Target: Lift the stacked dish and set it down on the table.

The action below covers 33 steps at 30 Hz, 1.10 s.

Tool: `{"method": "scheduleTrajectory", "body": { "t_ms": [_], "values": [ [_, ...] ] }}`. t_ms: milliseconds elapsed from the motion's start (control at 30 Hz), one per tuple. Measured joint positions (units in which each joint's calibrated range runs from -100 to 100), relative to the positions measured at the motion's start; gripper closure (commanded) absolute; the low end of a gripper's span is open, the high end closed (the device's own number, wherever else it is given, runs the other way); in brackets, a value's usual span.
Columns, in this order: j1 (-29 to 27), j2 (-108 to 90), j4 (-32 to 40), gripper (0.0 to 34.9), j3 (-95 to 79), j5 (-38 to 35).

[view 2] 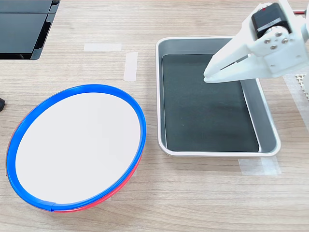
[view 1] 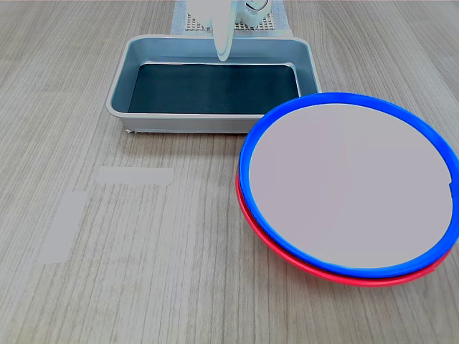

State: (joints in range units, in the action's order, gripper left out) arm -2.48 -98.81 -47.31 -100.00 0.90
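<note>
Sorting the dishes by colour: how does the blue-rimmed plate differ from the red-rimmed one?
The blue-rimmed plate lies on top, its pale centre fully showing; the red-rimmed plate sits underneath, only a sliver of rim visible. The blue one is offset slightly, not centred on the red. Both look round, shallow and similar in size.

Wood-grain table: red-rimmed plate, grey tray, tape strips.
</note>
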Motion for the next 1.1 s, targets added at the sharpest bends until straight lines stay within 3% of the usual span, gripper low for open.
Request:
{"method": "scheduleTrajectory", "body": {
  "t_ms": [567,767,1000,1100],
  "values": [
    [0.5,0.5,-1.1,34.7,0.4,0.1],
    [1.9,15.9,-4.3,34.6,13.0,-4.1],
    [6.3,42.5,-8.0,23.4,36.5,-8.3],
    [7.0,53.1,-8.6,22.2,45.4,-9.4]
  ]
}}
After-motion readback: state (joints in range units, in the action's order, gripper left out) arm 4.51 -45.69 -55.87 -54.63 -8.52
